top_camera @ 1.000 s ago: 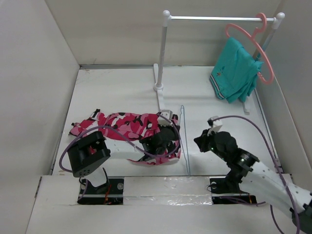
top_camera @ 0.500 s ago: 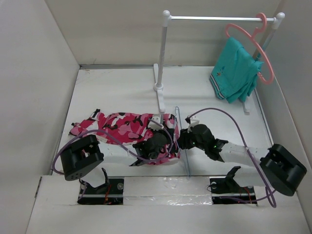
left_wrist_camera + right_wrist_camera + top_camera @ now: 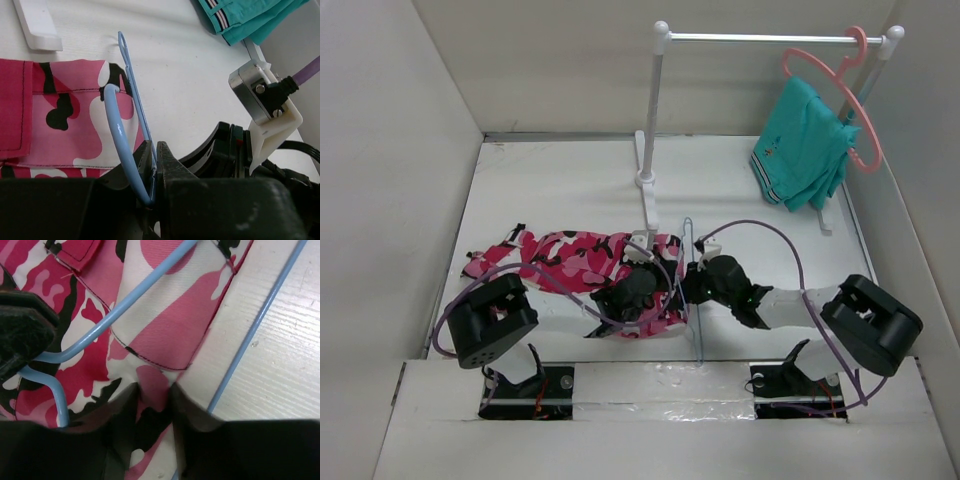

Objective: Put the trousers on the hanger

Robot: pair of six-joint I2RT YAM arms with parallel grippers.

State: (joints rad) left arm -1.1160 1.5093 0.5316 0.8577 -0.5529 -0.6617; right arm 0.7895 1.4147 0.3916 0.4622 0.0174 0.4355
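- Left to centre: the trousers (image 3: 575,258), spread flat on the white table (image 3: 550,180).
- At their right end: left gripper (image 3: 154,150), pincer clamped tight on the wire of the hanger (image 3: 118,129), just above the camouflage cloth.
- Just right of that: one hanger wire crossing over the print, another running along the bare table beside the trousers' edge.
- Next over: right gripper (image 3: 152,399), pinched on a fold at the trousers' edge, close beside the left one.
- Far right: teal garment (image 3: 802,145) hanging under the rail (image 3: 770,38).

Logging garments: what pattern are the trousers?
The trousers are pink, red, white and black camouflage; right wrist view shows it best.
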